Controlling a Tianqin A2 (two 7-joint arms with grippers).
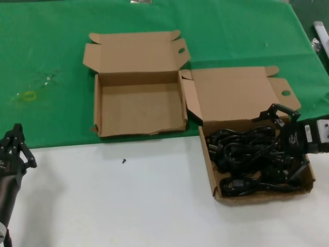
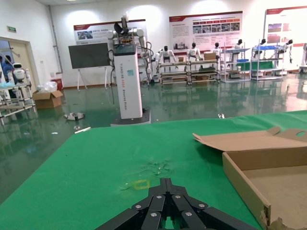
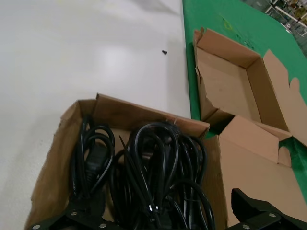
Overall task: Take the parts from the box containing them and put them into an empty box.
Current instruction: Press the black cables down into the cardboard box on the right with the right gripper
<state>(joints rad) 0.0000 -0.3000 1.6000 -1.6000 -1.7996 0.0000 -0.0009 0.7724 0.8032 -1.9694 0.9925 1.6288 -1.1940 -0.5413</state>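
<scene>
Item 1, right gripper [image 1: 289, 146]: reaching in from the right edge of the head view and hanging low over the right side of the box of cords [image 1: 209, 159]. Its claw is standing wide, one finger out over the lid side of the box and the others down among the cable loops; whether any finger is pressing a cord, cannot tell. No cord is being lifted.

Item 2, power cords [image 1: 247, 157]: black looped bundles with moulded plugs, all lying tangled inside the box of cords, filling its floor.

Item 3, box of cords: sitting at right on the white table surface [image 1: 128, 206], lid lying open and flat on the green cloth [image 1: 51, 56].

Item 4, empty box [image 1: 141, 128]: sitting left of the first, just beside it, lid open, frayed front wall, nothing lying inside.

Item 5, left gripper [image 1: 18, 146]: waiting at the lower left, well apart from both boxes, fingers drawn together
</scene>
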